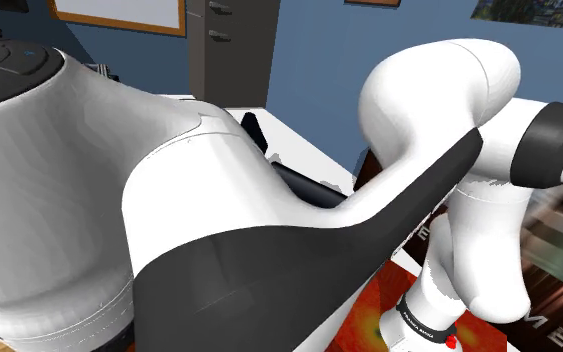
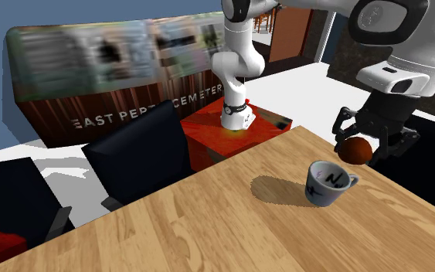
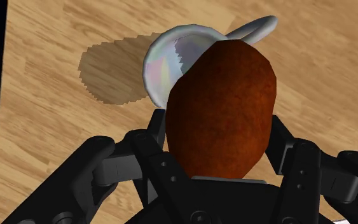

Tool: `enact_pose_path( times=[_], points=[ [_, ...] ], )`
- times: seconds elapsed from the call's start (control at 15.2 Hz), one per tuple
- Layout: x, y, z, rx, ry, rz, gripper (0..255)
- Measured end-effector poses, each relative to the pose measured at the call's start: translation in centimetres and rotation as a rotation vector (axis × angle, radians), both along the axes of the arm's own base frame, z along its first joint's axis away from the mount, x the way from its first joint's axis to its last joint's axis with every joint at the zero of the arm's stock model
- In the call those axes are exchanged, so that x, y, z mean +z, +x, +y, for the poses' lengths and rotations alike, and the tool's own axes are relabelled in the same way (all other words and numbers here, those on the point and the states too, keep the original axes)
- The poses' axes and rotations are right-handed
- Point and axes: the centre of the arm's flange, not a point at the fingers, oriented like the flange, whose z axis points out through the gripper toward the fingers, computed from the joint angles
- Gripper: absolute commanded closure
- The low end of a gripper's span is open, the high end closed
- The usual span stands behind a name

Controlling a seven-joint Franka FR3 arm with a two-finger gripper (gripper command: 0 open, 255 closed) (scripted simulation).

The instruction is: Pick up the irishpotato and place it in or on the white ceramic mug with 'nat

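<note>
A reddish-brown potato (image 2: 355,151) hangs in the air, clasped in my black gripper (image 2: 360,147), above and just to the second exterior view's right of a white mug (image 2: 324,183) with dark lettering. The mug stands upright on the wooden table (image 2: 208,224), its handle (image 2: 349,181) toward that view's right. In the wrist view the potato (image 3: 222,108) sits between the fingers (image 3: 147,145) and covers part of the mug's rim (image 3: 165,57) below it; the mug's handle (image 3: 255,27) pokes out behind.
A dark chair (image 2: 142,158) stands at the table's far edge and another dark seat (image 2: 11,201) at the second exterior view's left. Behind them is the red stand (image 2: 231,135) and a long counter (image 2: 107,77). My white arm (image 1: 169,200) takes up most of the shoulder view.
</note>
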Motion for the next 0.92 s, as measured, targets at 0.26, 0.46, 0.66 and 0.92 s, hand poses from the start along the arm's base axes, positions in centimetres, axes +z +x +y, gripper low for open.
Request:
enact_pose_path(
  times=[0.26, 0.46, 0.66, 0.92],
  points=[
    [-2.2, -0.1, -0.1, 0.000, 0.000, 0.000, 255],
    [-3.7, 0.0, 0.1, 0.000, 0.000, 0.000, 255],
    [-5.1, 0.1, 0.0, 0.000, 0.000, 0.000, 255],
    [-5.4, 0.0, -0.1, 0.000, 0.000, 0.000, 255]
  ],
)
